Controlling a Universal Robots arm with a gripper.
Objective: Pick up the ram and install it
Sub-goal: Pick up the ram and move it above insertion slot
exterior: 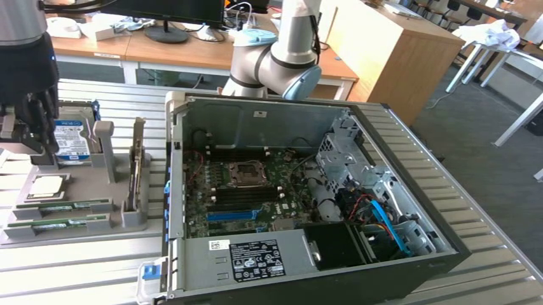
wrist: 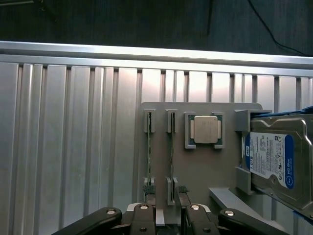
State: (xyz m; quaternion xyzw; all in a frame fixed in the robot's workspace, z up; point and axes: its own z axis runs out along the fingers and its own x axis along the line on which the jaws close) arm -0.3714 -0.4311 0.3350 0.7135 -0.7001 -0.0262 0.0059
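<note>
My gripper (wrist: 165, 192) hangs, jaws apart, over the ram (wrist: 171, 152); if misaligned, one finger may strike the neighbouring stick (wrist: 148, 147).

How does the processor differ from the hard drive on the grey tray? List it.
The processor is small, square and silver; the hard drive is larger, oblong, with a blue-and-white label. The processor lies flat in its frame; the hard drive stands tilted in its holder. Both sit on the grey tray.

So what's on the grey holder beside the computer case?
Two ram sticks, a processor, a hard drive and an upright card. In the exterior view the open pincer covers part of the drive.
</note>
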